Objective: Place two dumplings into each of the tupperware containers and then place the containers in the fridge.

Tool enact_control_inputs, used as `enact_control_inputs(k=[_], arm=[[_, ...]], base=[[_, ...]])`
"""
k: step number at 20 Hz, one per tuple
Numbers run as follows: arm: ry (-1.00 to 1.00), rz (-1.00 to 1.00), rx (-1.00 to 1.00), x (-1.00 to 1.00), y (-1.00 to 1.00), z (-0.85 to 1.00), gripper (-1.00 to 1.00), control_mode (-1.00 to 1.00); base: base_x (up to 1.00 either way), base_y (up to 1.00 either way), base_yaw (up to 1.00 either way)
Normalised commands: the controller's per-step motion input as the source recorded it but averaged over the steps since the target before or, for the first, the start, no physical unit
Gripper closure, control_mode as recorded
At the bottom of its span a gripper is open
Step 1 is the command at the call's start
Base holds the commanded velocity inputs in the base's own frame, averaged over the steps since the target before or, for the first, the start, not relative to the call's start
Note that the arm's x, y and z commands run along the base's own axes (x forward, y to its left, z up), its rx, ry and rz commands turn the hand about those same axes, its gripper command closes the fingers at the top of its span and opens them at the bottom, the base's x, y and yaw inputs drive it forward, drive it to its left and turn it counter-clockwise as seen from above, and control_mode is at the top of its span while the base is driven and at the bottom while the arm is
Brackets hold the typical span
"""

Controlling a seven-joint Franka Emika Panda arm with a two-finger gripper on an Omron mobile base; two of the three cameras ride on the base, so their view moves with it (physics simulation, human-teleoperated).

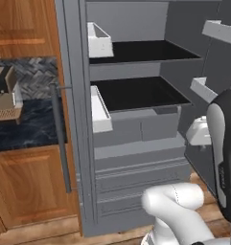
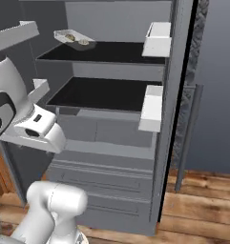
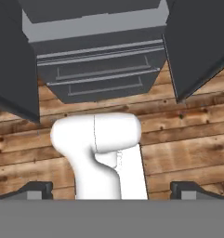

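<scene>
The fridge (image 1: 136,139) stands open with dark shelves and grey drawers (image 3: 99,74). At the back left of its top shelf sits a white tupperware container (image 2: 72,38) holding two dumplings (image 2: 84,42). My gripper (image 3: 111,189) hangs low in front of the fridge, pointing down at the wooden floor. Its fingertips (image 3: 35,188) stand wide apart with nothing between them, so it is open. The white hand (image 2: 37,126) is left of the lower shelf in the right base view, and the hand (image 1: 199,131) sits right of the shelves in the left base view.
White door bins (image 1: 98,42) (image 2: 152,107) hang on the open doors at both sides. A dark counter (image 1: 30,124) with an appliance (image 1: 4,93) and wooden cabinets lies to the left. Wooden floor (image 3: 187,139) spreads before the drawers.
</scene>
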Motion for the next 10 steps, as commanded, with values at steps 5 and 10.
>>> enact_control_inputs(k=[5,10], arm=[[0.00,0.00,0.00,0.00,0.00,0.00,-1.00,1.00],[0.00,0.00,0.00,0.00,0.00,0.00,-1.00,1.00]], base=[[-1.00,-0.09,-0.26],[-0.90,0.06,-0.77]])
